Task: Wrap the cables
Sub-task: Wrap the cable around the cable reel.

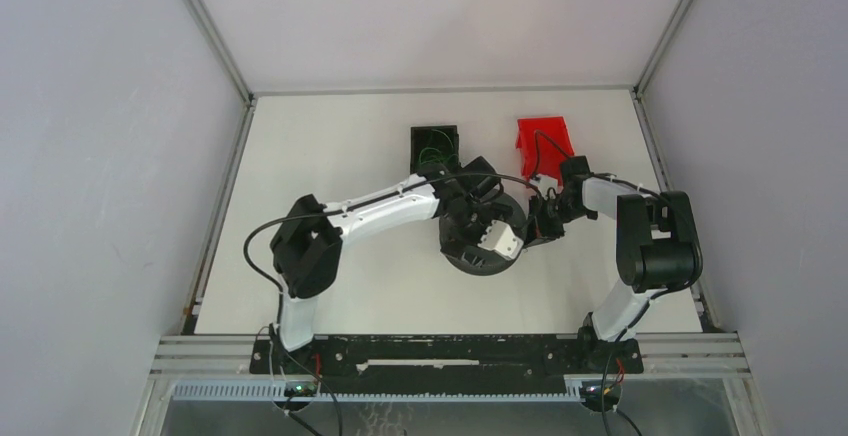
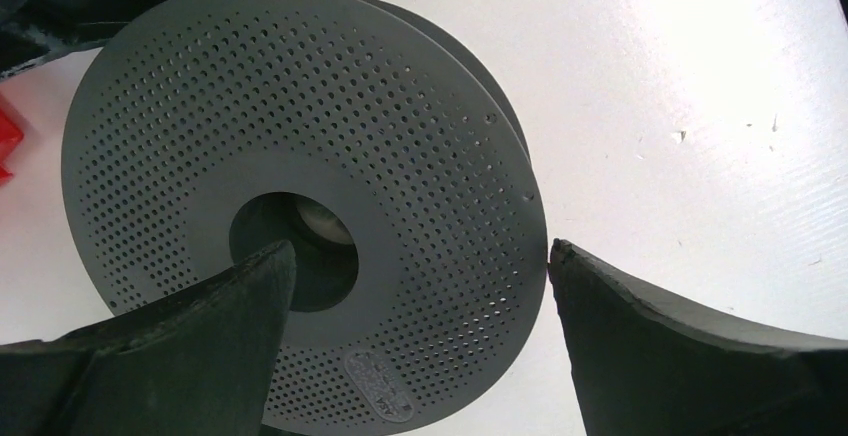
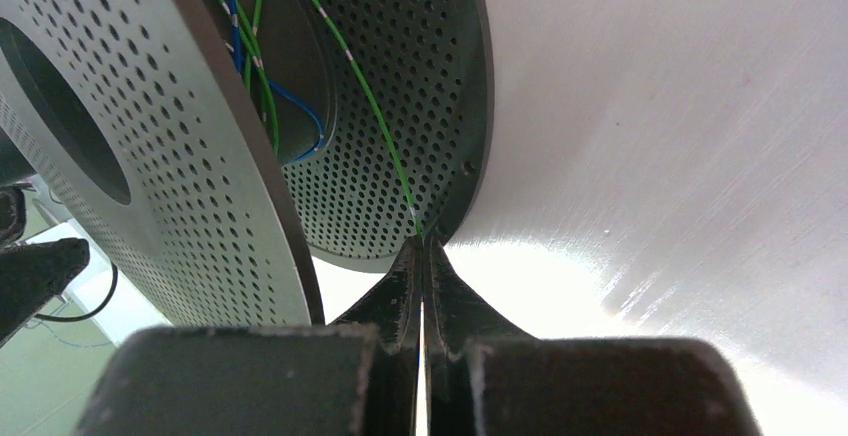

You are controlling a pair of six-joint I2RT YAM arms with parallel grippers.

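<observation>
my right gripper (image 3: 422, 246) is pinched tight on the green cable (image 3: 370, 106), which runs up from my fingertips between the two perforated flanges of the grey spool (image 2: 300, 106). a blue cable (image 3: 229, 1) lies on the core beside more green turns. the spool sits mid-table (image 1: 330, 136), crowded between both arms. my left gripper (image 2: 415, 251) straddles the top flange, one finger at the hub hole, the other at the rim; i cannot tell if it is pressing. behind the spool stand a black box (image 1: 434, 146) and a red bin (image 1: 545, 138).
</observation>
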